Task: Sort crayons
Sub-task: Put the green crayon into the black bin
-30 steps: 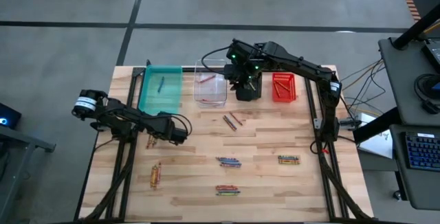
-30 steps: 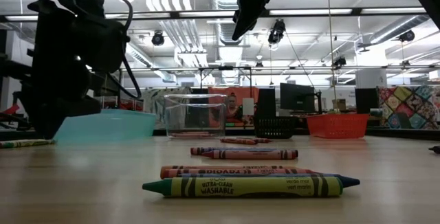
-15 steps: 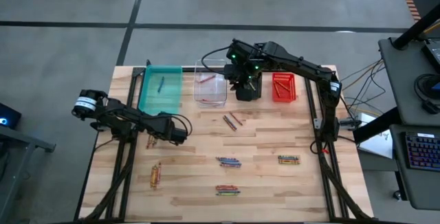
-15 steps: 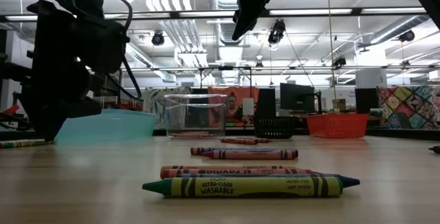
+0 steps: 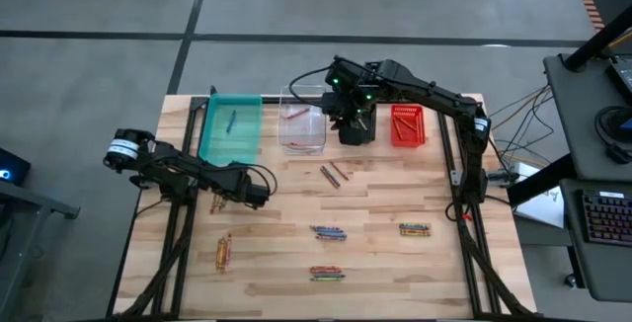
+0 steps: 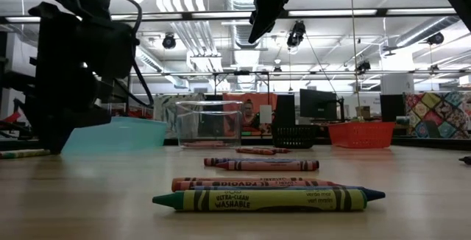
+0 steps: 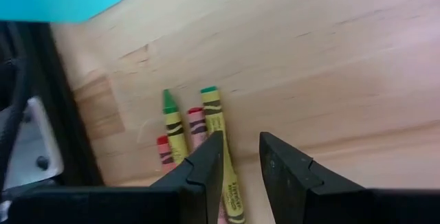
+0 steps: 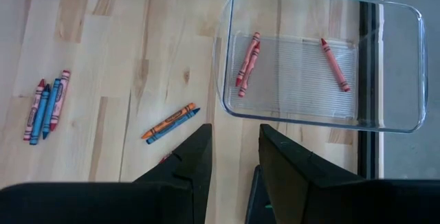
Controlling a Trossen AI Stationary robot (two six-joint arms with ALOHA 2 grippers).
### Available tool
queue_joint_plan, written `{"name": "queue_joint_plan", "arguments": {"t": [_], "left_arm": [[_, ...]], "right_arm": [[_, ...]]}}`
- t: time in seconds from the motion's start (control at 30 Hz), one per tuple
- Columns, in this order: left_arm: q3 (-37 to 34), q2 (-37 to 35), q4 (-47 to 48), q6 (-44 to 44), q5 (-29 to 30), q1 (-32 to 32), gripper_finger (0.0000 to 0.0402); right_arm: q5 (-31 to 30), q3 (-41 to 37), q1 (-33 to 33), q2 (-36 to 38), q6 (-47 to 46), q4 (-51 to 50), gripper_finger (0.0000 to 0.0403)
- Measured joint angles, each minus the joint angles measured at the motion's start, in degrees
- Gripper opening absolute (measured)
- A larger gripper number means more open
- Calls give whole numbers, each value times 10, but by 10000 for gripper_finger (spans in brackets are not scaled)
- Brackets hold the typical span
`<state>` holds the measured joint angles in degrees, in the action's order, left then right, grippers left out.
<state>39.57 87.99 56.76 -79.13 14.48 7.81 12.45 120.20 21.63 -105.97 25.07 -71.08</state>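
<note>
Little has moved: left claw point(image 7: 240, 159), parted and empty, hovers at the yellow wax crayons point(image 7: 218, 131); next, descend and clamp.

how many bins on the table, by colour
teal bin: 1
clear bin: 1
black bin: 1
red bin: 1
total: 4

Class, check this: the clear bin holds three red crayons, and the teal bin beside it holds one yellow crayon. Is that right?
Not quite. The crayon in the teal bin is blue, not yellow, as the high view shows. The clear bin does hold three red crayons.
</note>
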Motion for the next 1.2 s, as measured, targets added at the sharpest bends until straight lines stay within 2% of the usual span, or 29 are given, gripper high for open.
{"name": "queue_joint_plan", "arguments": {"t": [0.37, 0.57, 1.0, 1.2], "left_arm": [[13, 0, -18, 17, -17, 0, 78], [40, 0, 27, 17, -15, 0, 78], [23, 0, 36, 6, -14, 0, 78], [6, 1, 8, 0, -12, 0, 78]], "right_arm": [[0, 0, 0, 0, 0, 0, 109], [0, 0, 0, 0, 0, 0, 109], [0, 0, 0, 0, 0, 0, 109], [0, 0, 0, 0, 0, 0, 109]]}}
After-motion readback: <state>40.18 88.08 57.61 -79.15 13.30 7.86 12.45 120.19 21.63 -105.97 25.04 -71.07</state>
